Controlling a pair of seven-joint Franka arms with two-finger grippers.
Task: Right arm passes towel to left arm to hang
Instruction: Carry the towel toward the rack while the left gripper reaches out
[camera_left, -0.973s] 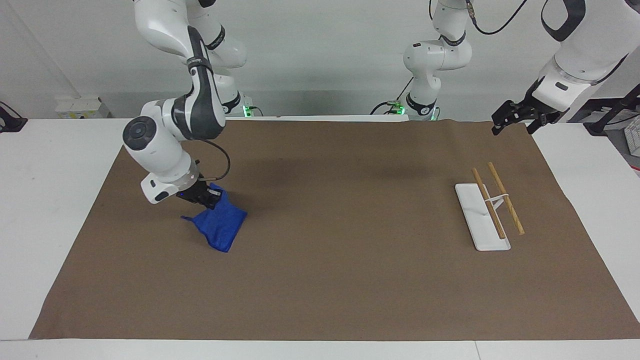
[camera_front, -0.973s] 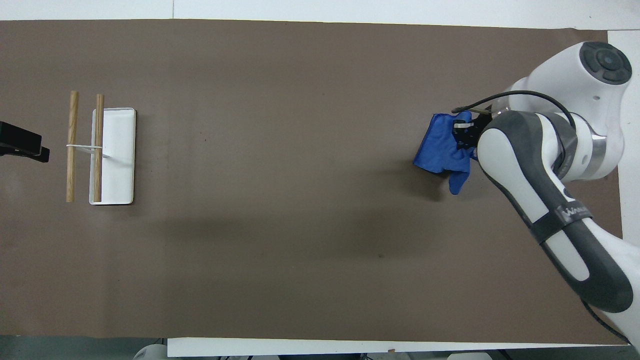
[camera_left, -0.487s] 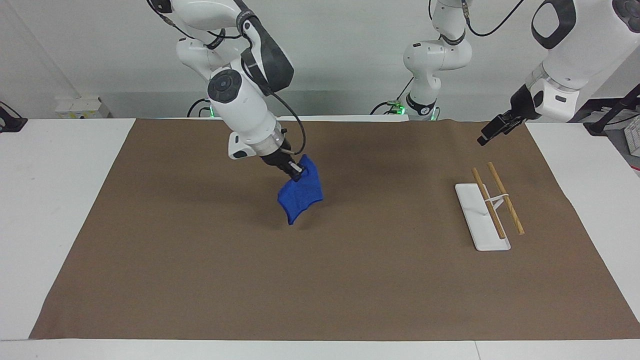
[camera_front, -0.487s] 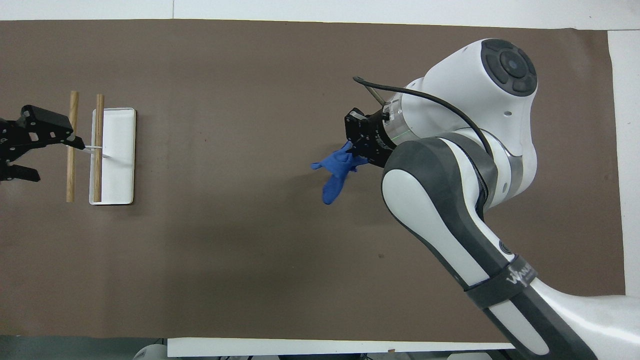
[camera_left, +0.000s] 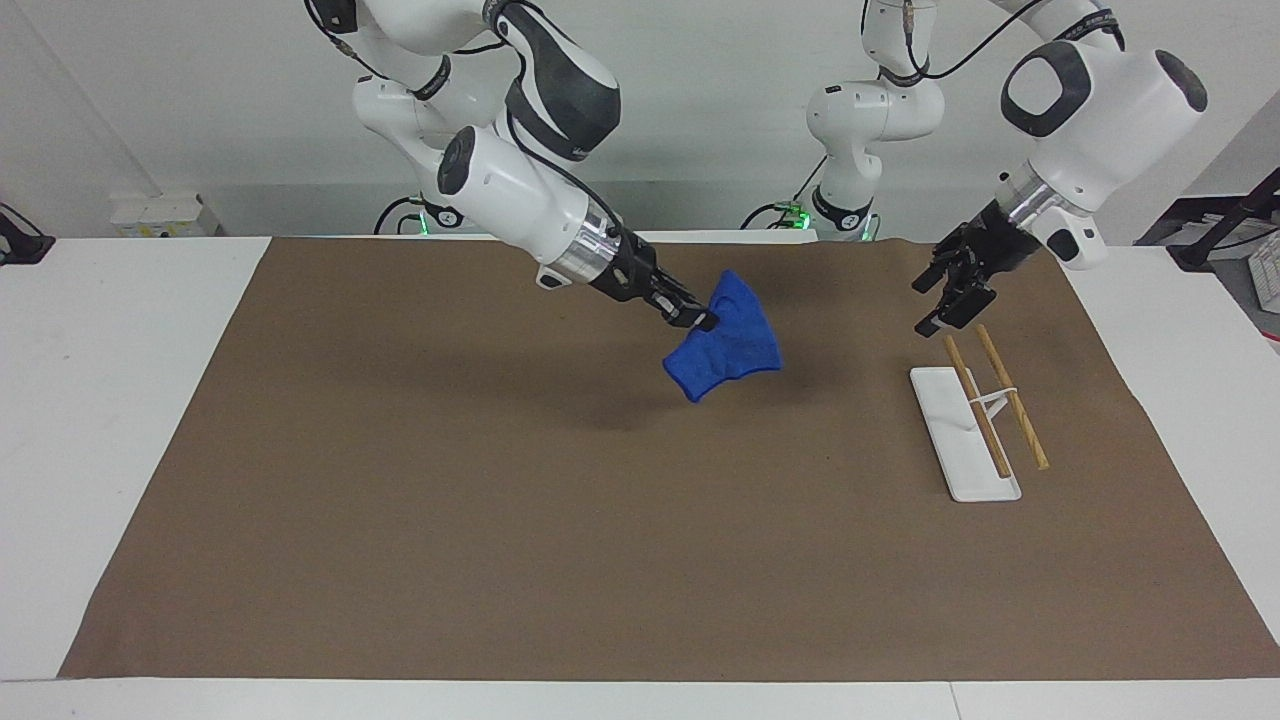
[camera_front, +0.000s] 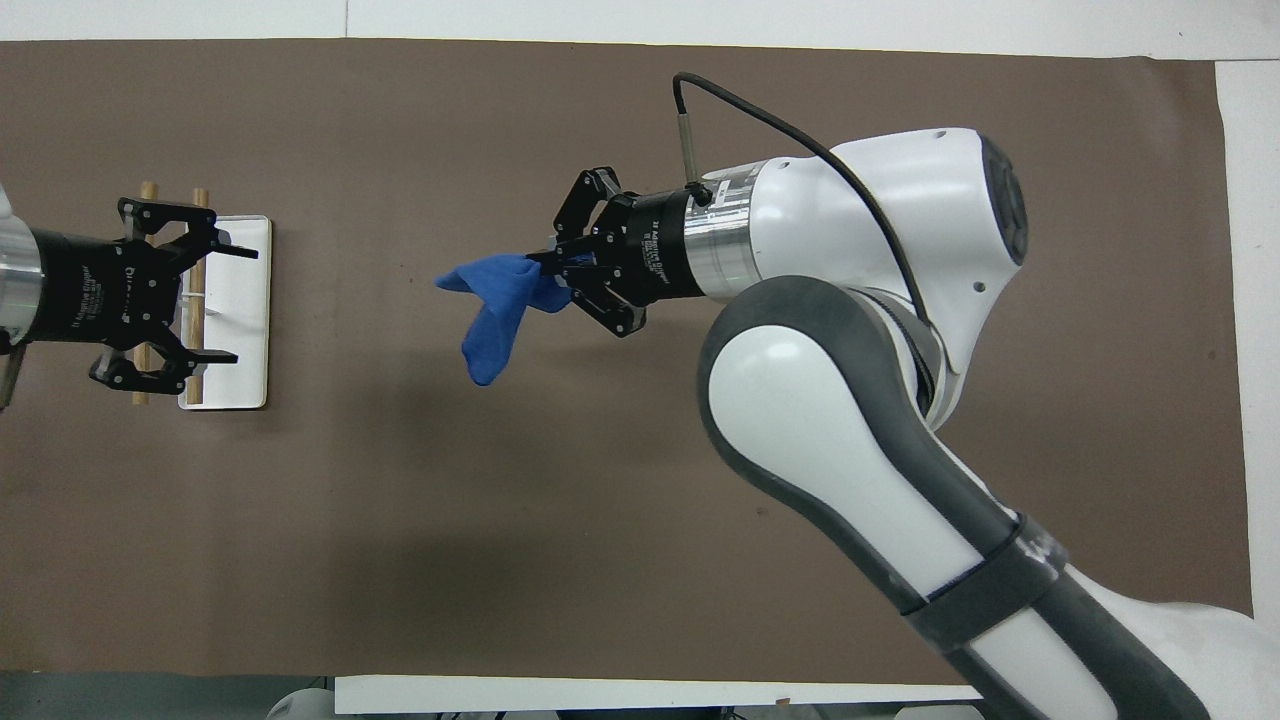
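Right gripper (camera_left: 697, 318): I see it up in the air over the middle of the brown mat (camera_left: 560, 520), the right arm (camera_front: 860, 330) stretched out at a downward slant toward the left arm's end of the worktop (camera_left: 110, 400). Its fingers are pinched tight on one edge of the towel.

Towel (camera_left: 728, 342): bright blue, bunched, hanging clear of the mat from those fingers; in the overhead view one end droops below the grasp (camera_front: 497, 312).

Left gripper (camera_left: 952, 290): I see it in the air above the middle of the rack, pointed toward the towel. In the overhead view its fingers (camera_front: 232, 252) stand wide apart with nothing between them.

Gap: the two grippers are well apart; the towel touches only the right one.

Rack (camera_left: 975, 432): white base on the mat toward the left arm's end, two wooden rods (camera_left: 1012, 396) above it. I think the rods sit on a thin white bracket, though the view is too poor to be sure.
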